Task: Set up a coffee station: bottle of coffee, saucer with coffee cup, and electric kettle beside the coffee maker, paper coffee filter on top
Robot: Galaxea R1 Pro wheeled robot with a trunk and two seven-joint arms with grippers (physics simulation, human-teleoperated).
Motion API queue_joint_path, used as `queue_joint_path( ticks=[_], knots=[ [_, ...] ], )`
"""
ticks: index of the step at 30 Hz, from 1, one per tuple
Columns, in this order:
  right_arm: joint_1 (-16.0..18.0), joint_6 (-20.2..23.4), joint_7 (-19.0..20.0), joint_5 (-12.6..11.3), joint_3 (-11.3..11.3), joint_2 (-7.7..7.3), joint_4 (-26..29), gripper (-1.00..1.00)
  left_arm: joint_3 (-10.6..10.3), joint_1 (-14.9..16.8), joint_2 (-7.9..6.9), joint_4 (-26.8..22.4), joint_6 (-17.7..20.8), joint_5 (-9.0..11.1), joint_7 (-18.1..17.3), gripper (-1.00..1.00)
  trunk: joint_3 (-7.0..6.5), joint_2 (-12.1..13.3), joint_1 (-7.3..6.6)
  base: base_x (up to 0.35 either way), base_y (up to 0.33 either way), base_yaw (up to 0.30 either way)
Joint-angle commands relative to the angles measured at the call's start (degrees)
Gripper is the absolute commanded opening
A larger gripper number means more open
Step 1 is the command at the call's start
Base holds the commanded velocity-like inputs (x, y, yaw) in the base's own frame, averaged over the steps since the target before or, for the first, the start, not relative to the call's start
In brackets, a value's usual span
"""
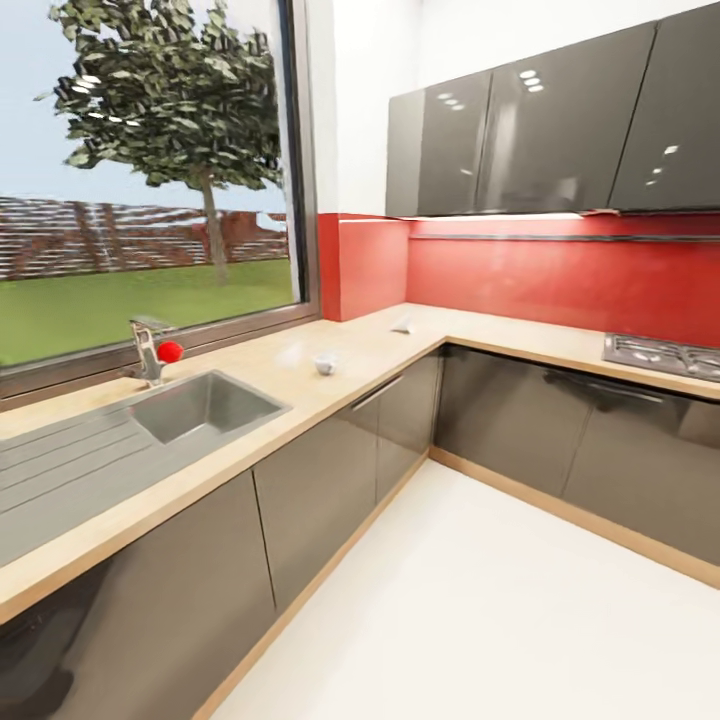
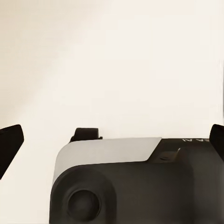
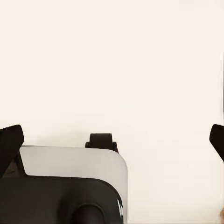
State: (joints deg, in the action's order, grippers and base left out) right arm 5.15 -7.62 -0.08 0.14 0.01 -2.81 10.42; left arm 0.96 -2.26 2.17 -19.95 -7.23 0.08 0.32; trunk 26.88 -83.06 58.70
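From my head camera the tan L-shaped surface (image 1: 360, 360) runs from the near left along the window wall, turns at the red corner and continues to the right. Its front edge is a thin light strip over glossy dark-grey cabinet fronts (image 1: 330, 490). The white floor (image 1: 480, 610) lies wide and bare between the two runs of cabinets, with open room all the way to the corner.

On the window side a steel sink (image 1: 205, 405) with a ribbed drainboard is sunk into the surface, and a tap (image 1: 150, 350) with a red knob stands behind it. Past the sink, a tiny white coffee cup (image 1: 324, 365) sits alone near the front edge. Just beside it, toward the window, a faint pale disc could be the saucer (image 1: 297, 352), but it blends into the surface and I cannot be sure. Farther back, close to the corner, a small white pointed shape looks like the paper coffee filter (image 1: 403, 326); it is too small to make out clearly. A hob (image 1: 662, 355) is cut off at the right edge of that view, under the dark wall cabinets (image 1: 560, 120).

My left tool (image 2: 112, 140) is released: its black fingertips (image 2: 10, 140) sit at opposite borders of the wrist picture, with nothing between them, above part of my own grey-and-black body. My right tool (image 3: 112, 137) is released too, its fingertips (image 3: 10, 137) spread just as wide over pale floor.
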Motion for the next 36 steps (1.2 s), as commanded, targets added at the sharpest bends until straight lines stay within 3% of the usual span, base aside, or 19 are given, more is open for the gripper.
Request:
queue_joint_path(
  ticks=[1, 36],
  knots=[
    [0.03, -0.19, -0.01, 0.02, 0.00, 0.00, -0.05, 1.00, 0.09, -0.02, 0.02, -0.09, -0.07, 0.01, 0.03, 1.00, 0.05, -0.02, 0.03, 0.295, -0.201, 0.212],
    [-0.23, -0.11, 0.08, 0.04, 0.08, -0.02, -0.14, 1.00, 0.09, -0.02, 0.02, -0.09, -0.07, 0.01, 0.03, 1.00, 0.05, -0.02, 0.03, 0.295, -0.201, 0.018]
  ],
)
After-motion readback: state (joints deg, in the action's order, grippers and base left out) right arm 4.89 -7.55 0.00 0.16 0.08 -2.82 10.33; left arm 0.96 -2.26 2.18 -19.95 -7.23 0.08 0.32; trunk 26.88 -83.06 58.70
